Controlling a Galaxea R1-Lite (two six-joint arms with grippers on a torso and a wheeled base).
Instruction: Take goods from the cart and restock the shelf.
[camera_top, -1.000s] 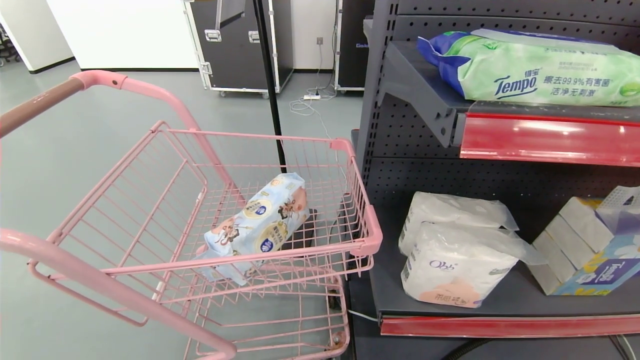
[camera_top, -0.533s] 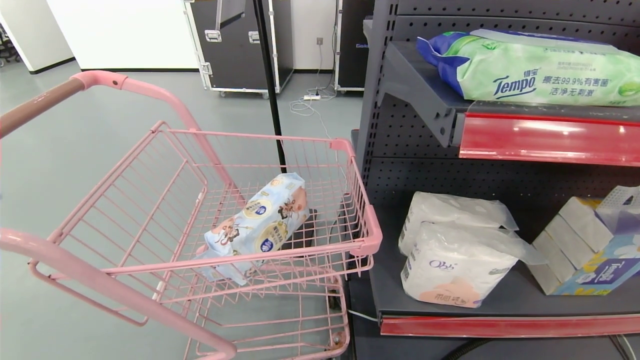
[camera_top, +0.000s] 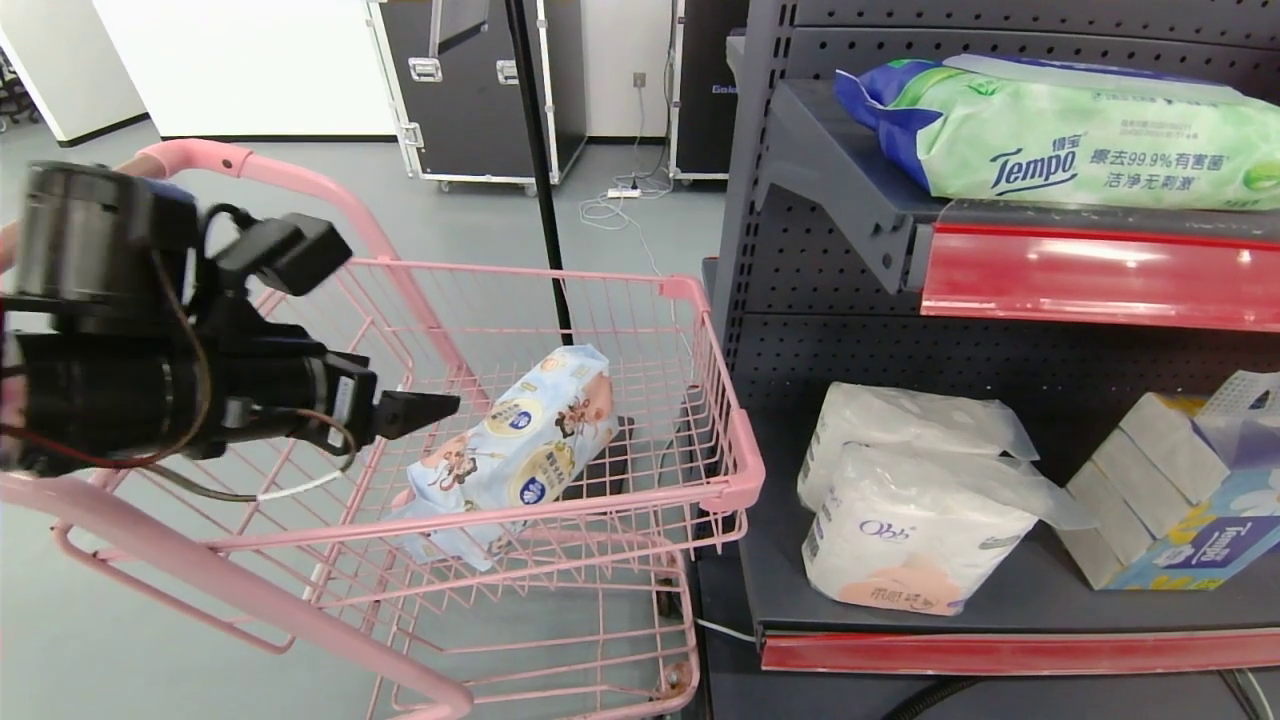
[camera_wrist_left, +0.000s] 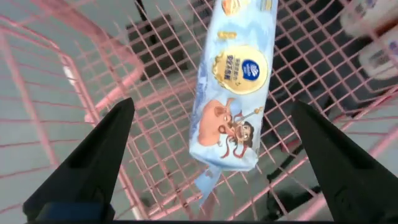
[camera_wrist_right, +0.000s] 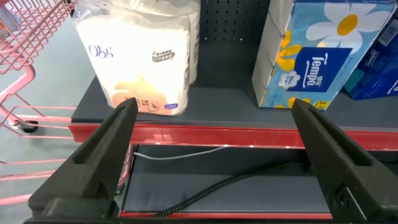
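A light-blue printed pack lies slanted on the wire floor of the pink cart. My left gripper hangs open inside the basket, just left of the pack and pointing at it. From the left wrist the pack lies below, between my spread fingers, untouched. My right gripper is open and holds nothing, low in front of the lower shelf. It faces a white roll pack and a blue tissue multipack.
The grey shelf unit stands right of the cart. Its lower shelf holds two white roll packs and the tissue multipack, with bare board between them. A green pack lies on the upper shelf. A black pole rises behind the cart.
My left arm has come into the head view from the left and now reaches over the cart basket toward the pack. The pack, cart and shelf goods have not moved.
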